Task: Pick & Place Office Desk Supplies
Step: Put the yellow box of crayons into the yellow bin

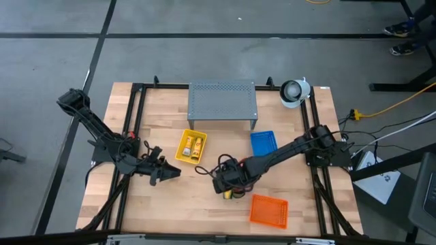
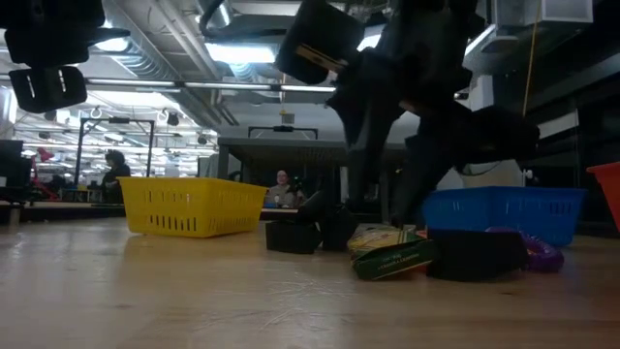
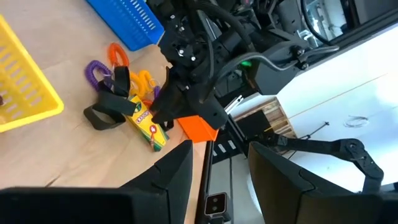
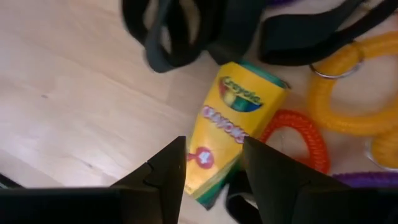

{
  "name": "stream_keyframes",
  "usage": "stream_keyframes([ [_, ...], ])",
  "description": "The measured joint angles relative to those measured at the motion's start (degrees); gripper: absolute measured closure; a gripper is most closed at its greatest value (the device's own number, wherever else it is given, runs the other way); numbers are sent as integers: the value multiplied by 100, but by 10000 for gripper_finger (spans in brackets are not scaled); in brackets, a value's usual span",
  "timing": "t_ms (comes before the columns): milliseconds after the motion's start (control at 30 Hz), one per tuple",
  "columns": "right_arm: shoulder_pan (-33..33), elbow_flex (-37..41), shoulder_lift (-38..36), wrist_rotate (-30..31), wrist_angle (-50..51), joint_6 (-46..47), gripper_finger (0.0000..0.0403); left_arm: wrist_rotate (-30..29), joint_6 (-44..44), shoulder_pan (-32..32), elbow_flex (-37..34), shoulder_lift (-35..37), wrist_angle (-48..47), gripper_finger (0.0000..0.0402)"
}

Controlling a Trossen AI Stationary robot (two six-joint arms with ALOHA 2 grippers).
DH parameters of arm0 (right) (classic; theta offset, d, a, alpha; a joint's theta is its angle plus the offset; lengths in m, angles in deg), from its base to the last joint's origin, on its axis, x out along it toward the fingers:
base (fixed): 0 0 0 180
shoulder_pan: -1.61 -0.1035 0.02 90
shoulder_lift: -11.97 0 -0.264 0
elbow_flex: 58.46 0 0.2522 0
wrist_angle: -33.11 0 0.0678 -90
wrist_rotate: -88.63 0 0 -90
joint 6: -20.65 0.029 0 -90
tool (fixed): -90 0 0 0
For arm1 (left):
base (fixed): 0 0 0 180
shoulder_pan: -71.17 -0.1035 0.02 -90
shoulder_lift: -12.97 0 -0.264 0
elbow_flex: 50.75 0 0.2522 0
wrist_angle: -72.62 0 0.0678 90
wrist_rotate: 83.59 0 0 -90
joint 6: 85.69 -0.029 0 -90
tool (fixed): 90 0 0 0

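Note:
A pile of supplies lies on the table near the middle [image 1: 232, 193]: a yellow-and-green crayon packet [image 4: 233, 124], black straps [image 4: 168, 31], and orange [image 4: 298, 137], yellow [image 4: 348, 93] and purple [image 3: 94, 71] loops. My right gripper [image 4: 214, 168] is open and hangs just above the packet's lower end, one finger on either side, touching nothing that I can see. My left gripper [image 3: 221, 174] is open and holds nothing. It waits left of the pile [image 1: 167, 173]. Two more packets lie in the yellow tray [image 1: 191, 146].
Blue tray [image 1: 263, 143] stands just beyond the pile and the orange tray [image 1: 269, 209] is to its near right. The grey perforated stand [image 1: 223, 102] sits at the far middle, with a white round object [image 1: 294, 92] at the far right. A black frame runs along the table's sides.

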Motion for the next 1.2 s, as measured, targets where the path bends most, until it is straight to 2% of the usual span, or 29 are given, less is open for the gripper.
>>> stream_keyframes([
  [200,89,0,0,-65,338,-125,243,-143,690,-7,0,-91,-19,248],
  [467,91,0,9,-235,-57,-146,243,-265,826,-7,0,-322,-128,248],
  [733,94,4,147,-477,132,-183,243,-35,1139,0,0,-562,-109,248],
  [1000,99,4,24,-425,251,-214,243,28,1112,0,0,-586,-48,248],
  [1200,137,4,22,-279,235,-296,243,-122,1481,-1,4,-735,-50,248],
])
